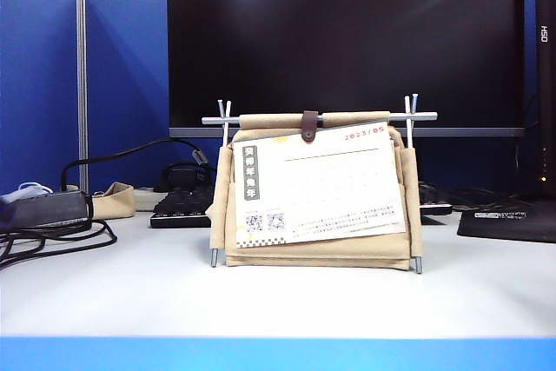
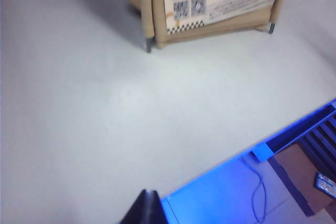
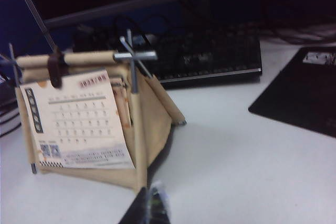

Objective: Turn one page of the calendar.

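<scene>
**Both grippers parked, calendar untouched**

So, the left gripper (image 2: 148, 208) only shows as a dark tip at the edge of its wrist view, jaws pressed together, holding nothing. It hangs over the bare white tabletop (image 2: 105, 119) near the blue front edge, well apart from the calendar (image 2: 152, 3), which sits further back on that side of the view.

Same deal with the right gripper (image 3: 149, 205): a dark, blurry tip, jaws together, empty. It's closer to the calendar than the left one, near its front corner but not touching.

Neither gripper shows up in the exterior view.

Out from there, the calendar (image 1: 317, 188) stands upright in the middle of the tabletop (image 1: 278, 301): beige fabric pouch on thin silver rods, a small brown strap (image 1: 308, 126) buttoned over the top bar. The page (image 1: 321, 193) faces forward, a white card with red "2023/05" top right, a grey strip of characters down its left side and two QR codes at the bottom left. It hangs slightly crooked, left side lower.

Behind it there's a big dark monitor (image 1: 347, 41), a black keyboard (image 3: 215, 56), cables (image 1: 52, 232) off to the left and a black mat (image 1: 512, 219) on the right.
</scene>
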You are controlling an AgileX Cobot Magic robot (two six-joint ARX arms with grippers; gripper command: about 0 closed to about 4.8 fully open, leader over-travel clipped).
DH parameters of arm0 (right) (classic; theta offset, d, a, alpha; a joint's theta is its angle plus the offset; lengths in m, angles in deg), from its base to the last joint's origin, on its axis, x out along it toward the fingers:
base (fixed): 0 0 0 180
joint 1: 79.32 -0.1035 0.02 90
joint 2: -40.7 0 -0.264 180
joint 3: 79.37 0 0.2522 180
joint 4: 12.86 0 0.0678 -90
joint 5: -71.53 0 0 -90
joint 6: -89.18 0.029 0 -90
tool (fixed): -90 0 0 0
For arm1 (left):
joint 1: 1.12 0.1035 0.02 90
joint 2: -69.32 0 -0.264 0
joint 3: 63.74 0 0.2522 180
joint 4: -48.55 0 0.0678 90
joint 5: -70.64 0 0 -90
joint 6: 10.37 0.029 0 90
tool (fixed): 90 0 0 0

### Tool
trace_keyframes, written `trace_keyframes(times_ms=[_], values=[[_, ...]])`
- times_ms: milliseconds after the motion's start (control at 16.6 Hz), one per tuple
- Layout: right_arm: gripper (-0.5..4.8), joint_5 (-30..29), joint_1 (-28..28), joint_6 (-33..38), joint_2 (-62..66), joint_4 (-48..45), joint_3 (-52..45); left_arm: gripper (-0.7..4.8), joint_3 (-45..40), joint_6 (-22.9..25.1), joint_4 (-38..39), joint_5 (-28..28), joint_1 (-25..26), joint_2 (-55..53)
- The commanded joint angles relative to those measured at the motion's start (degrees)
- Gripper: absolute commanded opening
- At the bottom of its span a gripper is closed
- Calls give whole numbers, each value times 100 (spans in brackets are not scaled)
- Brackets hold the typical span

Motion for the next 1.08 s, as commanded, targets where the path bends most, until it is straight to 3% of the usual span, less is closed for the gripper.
trace_keyframes(times_ms=[60,241,361,421,662,842,1083], values=[[-1,-28,0,-87,7,-59,7,-4,48,63,-142,79,4,-2],[-1,-31,-2,-195,37,59,7,-4,48,63,-197,77,4,-2],[0,-348,-24,-190,116,-142,33,-3,343,492,-621,46,4,-4],[0,-313,-81,-199,179,-114,107,-3,525,686,-608,63,4,-22],[2,127,-579,-446,1001,-562,529,0,1268,702,-612,203,4,-551],[23,317,-907,-691,2391,-1373,1086,132,1377,588,-892,210,4,-1467],[22,-83,-752,-1073,4264,-658,2542,192,1377,295,-1423,195,4,-2131]])
